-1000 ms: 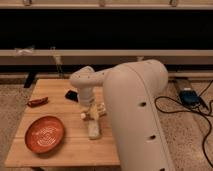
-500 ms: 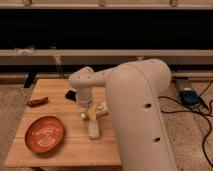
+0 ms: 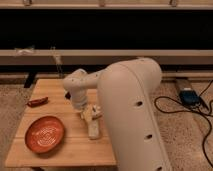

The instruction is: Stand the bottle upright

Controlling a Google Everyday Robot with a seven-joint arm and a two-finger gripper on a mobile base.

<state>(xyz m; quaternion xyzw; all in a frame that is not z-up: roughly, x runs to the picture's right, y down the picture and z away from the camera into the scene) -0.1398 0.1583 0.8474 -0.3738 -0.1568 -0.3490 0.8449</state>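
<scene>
Bottle down on its side, my gripper right over it.
From the left, I see a small red item [image 3: 37, 102] at the edge of the wooden table [image 3: 75, 150] and an orange bowl [image 3: 45, 134] near the front. Mid-table, the gripper [image 3: 89, 114] hangs low, fingers spread wide, above the far end of the pale bottle [image 3: 94, 130], which lies flat. My white arm [image 3: 132, 115] fills the right.

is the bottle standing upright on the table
No, the bottle lies on its side on the wooden table, with the gripper down at its far end.
</scene>
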